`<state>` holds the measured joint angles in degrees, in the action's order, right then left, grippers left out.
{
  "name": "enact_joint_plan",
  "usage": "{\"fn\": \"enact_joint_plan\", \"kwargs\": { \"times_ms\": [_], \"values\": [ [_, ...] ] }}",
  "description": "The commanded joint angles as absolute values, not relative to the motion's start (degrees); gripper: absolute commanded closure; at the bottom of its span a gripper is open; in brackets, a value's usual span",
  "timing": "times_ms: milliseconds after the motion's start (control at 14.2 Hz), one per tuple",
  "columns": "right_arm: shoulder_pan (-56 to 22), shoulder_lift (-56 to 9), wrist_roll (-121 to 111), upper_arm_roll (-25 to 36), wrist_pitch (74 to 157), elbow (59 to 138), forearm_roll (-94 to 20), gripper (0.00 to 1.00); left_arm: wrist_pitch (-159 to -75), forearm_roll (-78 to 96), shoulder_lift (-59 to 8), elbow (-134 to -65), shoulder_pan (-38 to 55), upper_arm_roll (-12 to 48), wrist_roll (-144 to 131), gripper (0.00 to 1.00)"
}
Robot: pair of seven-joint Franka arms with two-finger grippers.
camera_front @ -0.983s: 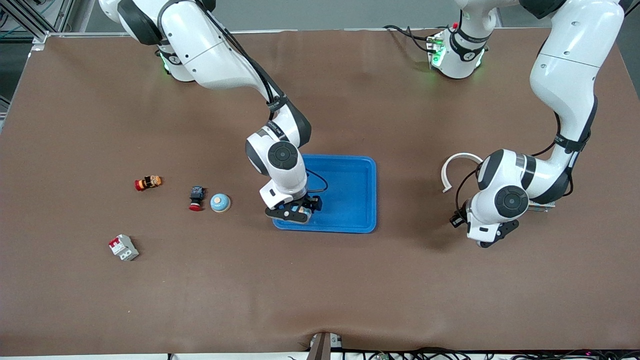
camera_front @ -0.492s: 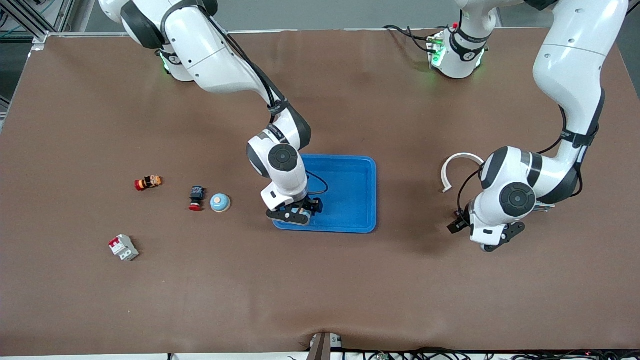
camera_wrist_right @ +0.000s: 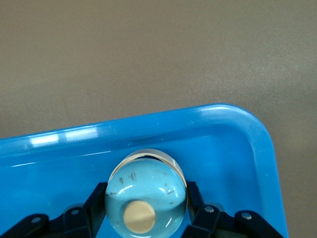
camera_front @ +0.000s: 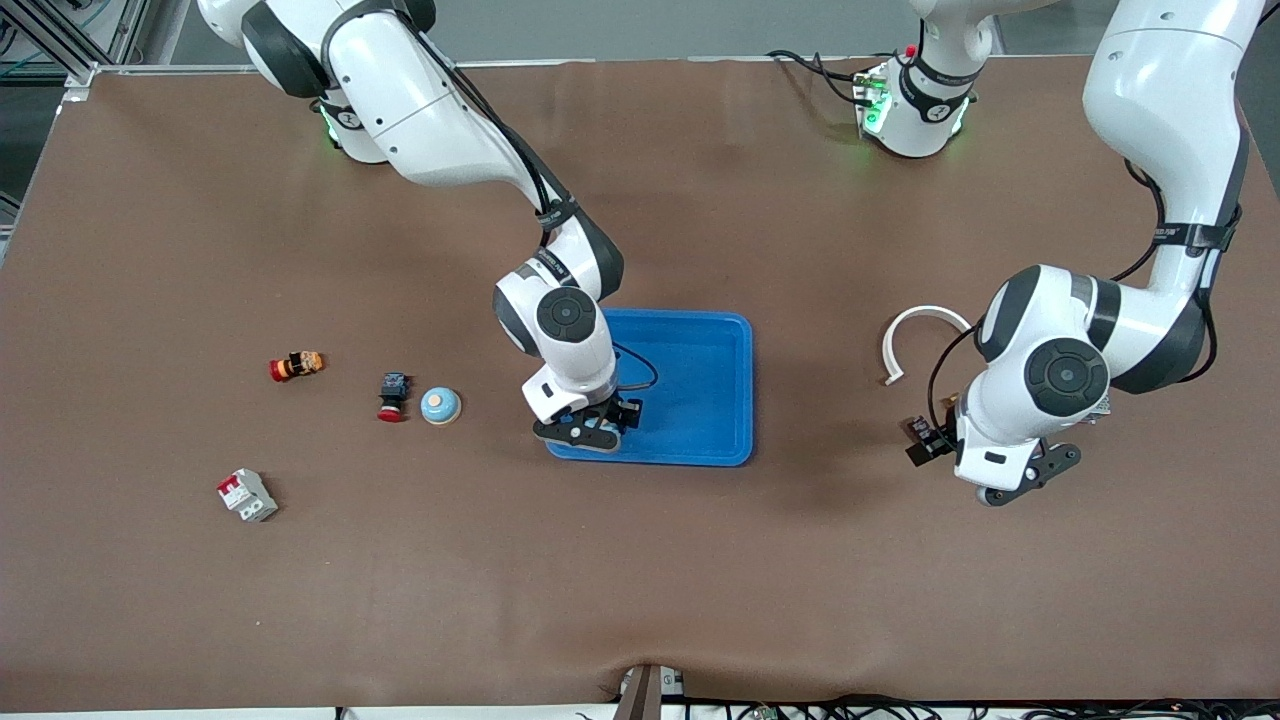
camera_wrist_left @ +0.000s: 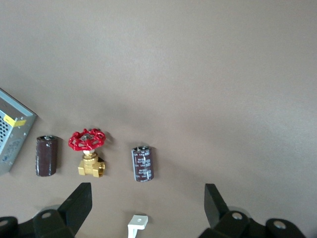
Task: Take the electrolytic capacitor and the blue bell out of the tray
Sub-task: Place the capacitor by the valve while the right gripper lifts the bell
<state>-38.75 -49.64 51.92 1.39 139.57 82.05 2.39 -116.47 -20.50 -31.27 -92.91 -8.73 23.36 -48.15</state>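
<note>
Since the earlier frames our left arm has lifted and swung its wrist toward its own end of the table, while our right arm has stayed put over the blue tray [camera_front: 700, 400].

Our right gripper [camera_front: 588, 428] sits low in the tray's corner nearest the front camera, on the side toward the right arm's end of the table. In the right wrist view its fingers [camera_wrist_right: 96, 201] are pinching a pale blue bell [camera_wrist_right: 146, 191] with a cream button on top, and the bell rests inside the tray just beside the rim.

Our left gripper [camera_front: 1015, 480] hangs over bare brown table [camera_front: 640, 580], its fingers [camera_wrist_left: 79, 201] spread wide with nothing between them. Its wrist view shows a dark capacitor [camera_wrist_left: 142, 163] lying on the table, a red-handled brass valve [camera_wrist_left: 89, 153] just beside it, then a second brown capacitor [camera_wrist_left: 46, 156] and the corner of a grey metal box [camera_wrist_left: 12, 131].

Toward the right arm's end of the table lie a second blue bell [camera_front: 440, 405], a red-and-black push button [camera_front: 392, 396] touching or just beside it, a small orange and red part [camera_front: 296, 366], and a grey circuit breaker [camera_front: 247, 495] nearer the front camera. A white curved piece [camera_front: 915, 335] lies near our left arm's wrist.
</note>
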Motion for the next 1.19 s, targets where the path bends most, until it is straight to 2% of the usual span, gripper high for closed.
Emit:
{"fn": "enact_joint_plan", "kwargs": {
  "times_ms": [0, 140, 562, 913, 1123],
  "values": [
    [-38.94, -48.87, 52.91, 1.58, 138.52, 81.30, 3.87, 0.44, -115.49, -21.18, -29.10, -92.82, -9.75, 23.55, -43.96, 0.00],
    [-38.59, -48.08, 52.65, 1.41, 136.86, 81.21, 3.78, 0.44, -115.49, -20.92, -28.39, -92.20, -9.93, 23.21, -41.41, 0.00],
    [-37.53, -40.53, 48.26, 1.14, 123.06, 79.63, 2.73, 0.44, -112.76, -20.74, -27.95, -88.16, -10.37, 23.20, -35.45, 0.00],
    [-32.27, -36.92, 37.12, 0.97, 117.61, 79.63, 0.88, 0.44, -111.80, -17.32, -24.53, -88.15, -12.57, 23.64, -29.36, 0.00],
    [-27.26, -34.99, 26.75, 0.97, 114.45, 79.54, -0.78, 0.44, -107.42, -16.09, -23.82, -84.83, -12.57, 23.73, -25.59, 0.00]
  ]
}}
